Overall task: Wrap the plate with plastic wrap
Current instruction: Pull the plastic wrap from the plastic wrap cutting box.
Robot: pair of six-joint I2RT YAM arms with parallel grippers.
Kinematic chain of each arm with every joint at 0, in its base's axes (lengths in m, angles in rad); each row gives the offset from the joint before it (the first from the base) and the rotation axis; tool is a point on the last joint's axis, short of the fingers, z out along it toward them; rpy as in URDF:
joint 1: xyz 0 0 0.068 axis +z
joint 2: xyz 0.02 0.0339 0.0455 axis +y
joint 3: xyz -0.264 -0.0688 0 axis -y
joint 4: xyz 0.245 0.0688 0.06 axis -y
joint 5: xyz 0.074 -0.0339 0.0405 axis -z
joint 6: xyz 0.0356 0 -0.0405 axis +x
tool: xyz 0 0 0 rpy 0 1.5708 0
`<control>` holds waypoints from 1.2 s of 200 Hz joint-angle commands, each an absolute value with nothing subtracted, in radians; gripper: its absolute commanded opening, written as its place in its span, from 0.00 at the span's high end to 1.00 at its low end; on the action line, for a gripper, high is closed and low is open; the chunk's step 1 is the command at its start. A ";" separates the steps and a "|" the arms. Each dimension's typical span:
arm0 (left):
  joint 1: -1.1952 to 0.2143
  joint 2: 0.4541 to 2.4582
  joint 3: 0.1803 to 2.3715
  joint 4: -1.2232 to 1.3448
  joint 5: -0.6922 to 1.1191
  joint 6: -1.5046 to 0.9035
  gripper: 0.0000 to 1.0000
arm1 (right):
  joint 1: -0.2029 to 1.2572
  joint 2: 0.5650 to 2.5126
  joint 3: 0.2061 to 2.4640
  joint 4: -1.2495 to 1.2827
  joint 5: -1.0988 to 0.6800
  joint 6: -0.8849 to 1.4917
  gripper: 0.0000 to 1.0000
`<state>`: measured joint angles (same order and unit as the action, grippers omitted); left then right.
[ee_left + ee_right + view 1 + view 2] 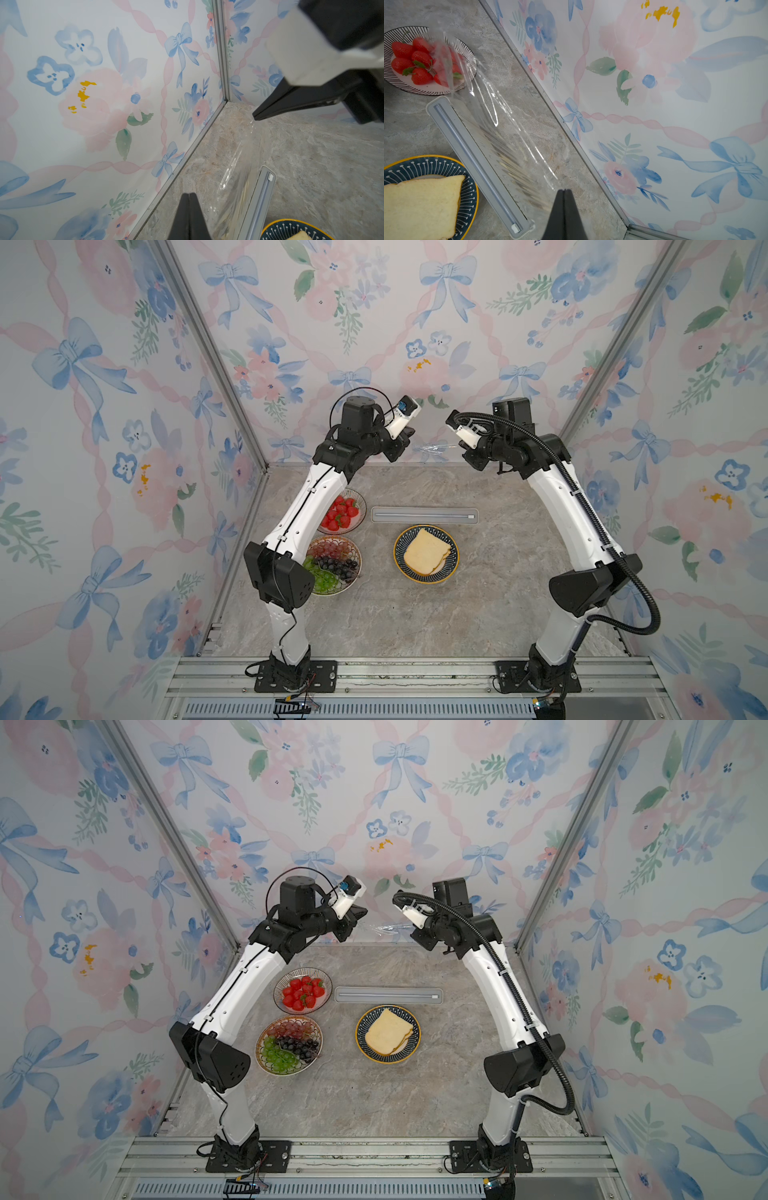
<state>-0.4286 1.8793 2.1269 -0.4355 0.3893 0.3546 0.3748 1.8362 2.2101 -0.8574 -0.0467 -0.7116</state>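
Left gripper (189, 195), right gripper (564, 190): both clamped on plastic wrap (500, 128).
It should be drawn taut and level over the plate (468, 187).

I saw bright, even, diffuse lighting with faint shadows on the marble tabletop (415, 614); glare streaked the plastic wrap (496, 120); wide-angle distortion bent both top views' margins.

I see the long grey-topped cream wrap box (424, 516) lying behind the blue yellow-rimmed bread plate (453, 562) — striped strawberry dish (360, 506) to its left, glass grape plate (338, 591) before that.
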 commanded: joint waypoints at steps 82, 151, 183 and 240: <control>-0.431 1.747 1.917 -0.407 0.530 0.586 0.23 | 0.381 1.746 2.168 -0.778 -0.026 -0.730 1.00; -0.441 1.832 1.891 -0.403 0.528 0.623 0.02 | 0.383 1.742 2.158 -0.780 -0.033 -0.722 1.00; -0.443 1.863 1.873 -0.403 0.598 0.632 0.13 | 0.383 1.733 2.140 -0.766 -0.031 -0.722 1.00; -0.469 1.990 2.002 -0.404 0.496 0.594 1.00 | 0.385 1.714 2.095 -0.739 -0.041 -0.711 1.00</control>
<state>-0.4496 1.9461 1.9438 -0.4088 0.5415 0.6125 0.3752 1.7672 2.1208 -0.8032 -0.0326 -0.7189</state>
